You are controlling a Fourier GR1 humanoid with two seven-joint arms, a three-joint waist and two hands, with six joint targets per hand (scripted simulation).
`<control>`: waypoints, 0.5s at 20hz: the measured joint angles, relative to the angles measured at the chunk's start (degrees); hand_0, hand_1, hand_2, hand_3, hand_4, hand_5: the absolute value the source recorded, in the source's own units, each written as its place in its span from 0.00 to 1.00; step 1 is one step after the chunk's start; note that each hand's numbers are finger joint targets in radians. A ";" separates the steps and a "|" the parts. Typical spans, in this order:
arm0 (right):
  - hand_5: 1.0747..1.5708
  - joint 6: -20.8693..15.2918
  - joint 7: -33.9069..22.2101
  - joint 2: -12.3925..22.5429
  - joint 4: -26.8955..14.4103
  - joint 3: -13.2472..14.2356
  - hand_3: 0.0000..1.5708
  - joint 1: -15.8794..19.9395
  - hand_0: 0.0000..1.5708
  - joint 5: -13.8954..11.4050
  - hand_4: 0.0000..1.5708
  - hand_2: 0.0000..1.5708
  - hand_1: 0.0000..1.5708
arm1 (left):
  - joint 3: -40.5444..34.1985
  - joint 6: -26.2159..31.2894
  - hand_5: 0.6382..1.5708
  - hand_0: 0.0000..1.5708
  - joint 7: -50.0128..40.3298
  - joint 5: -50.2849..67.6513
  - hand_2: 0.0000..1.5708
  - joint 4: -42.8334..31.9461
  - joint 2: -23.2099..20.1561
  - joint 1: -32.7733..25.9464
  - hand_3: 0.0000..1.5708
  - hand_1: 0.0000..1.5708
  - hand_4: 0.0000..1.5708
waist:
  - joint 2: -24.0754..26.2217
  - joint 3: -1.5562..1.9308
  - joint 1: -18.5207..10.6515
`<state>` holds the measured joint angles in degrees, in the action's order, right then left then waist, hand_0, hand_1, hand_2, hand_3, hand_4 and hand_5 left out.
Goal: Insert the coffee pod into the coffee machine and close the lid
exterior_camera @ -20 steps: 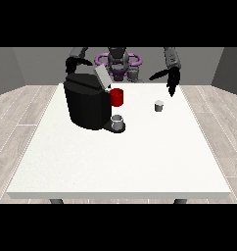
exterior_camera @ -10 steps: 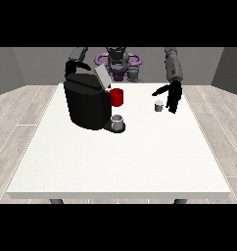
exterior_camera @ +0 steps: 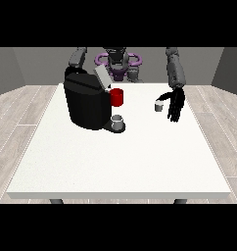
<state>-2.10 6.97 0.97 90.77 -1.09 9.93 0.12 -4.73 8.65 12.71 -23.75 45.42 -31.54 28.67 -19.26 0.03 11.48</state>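
A small pale coffee pod [exterior_camera: 159, 106] stands on the white table [exterior_camera: 115, 157], right of centre. The black hand at the view's right [exterior_camera: 175, 105] hangs just to the pod's right, fingers pointing down and spread, with the thumb side towards the pod; I see no contact. A black coffee machine [exterior_camera: 86, 102] stands at the left, its grey lid [exterior_camera: 101, 77] tilted up. A grey cup [exterior_camera: 117, 121] sits on the machine's base and a red part [exterior_camera: 117, 97] shows at its front. The other hand is hidden behind the machine.
The robot's torso [exterior_camera: 118, 62] with purple rings stands behind the table's far edge. The arm at the view's left [exterior_camera: 78, 58] reaches down behind the machine. Bare white tabletop stretches towards the camera.
The hand at the view's right has come down from beside the robot's shoulder to table height, close beside the pod. The pod and the machine have stayed where they were.
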 measured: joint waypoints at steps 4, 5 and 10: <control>1.00 -0.42 1.45 -0.03 -1.31 0.27 0.00 -0.13 0.00 -0.12 0.23 0.00 0.00 | 0.77 -1.11 1.00 0.00 0.88 -2.49 0.00 -2.60 0.12 1.50 0.00 0.00 0.00 | -0.38 0.35 0.12; 1.00 -0.17 1.54 0.35 -1.84 0.58 0.00 -0.33 0.00 -0.05 0.23 0.00 0.00 | 0.88 -0.79 1.00 0.00 1.01 -2.75 0.24 -3.19 0.26 1.83 0.00 0.00 0.00 | 0.02 0.36 -0.01; 1.00 0.00 3.47 0.88 -5.29 2.32 0.00 1.76 0.00 0.45 0.24 0.00 0.00 | 0.83 0.86 1.00 0.00 2.31 -3.26 0.25 -4.31 0.24 3.74 0.00 0.00 0.00 | -0.66 0.67 -1.12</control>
<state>-2.10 10.44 1.85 85.48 1.23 11.69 0.57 -3.91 9.51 15.02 -27.01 41.11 -31.30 32.41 -19.92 0.70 10.35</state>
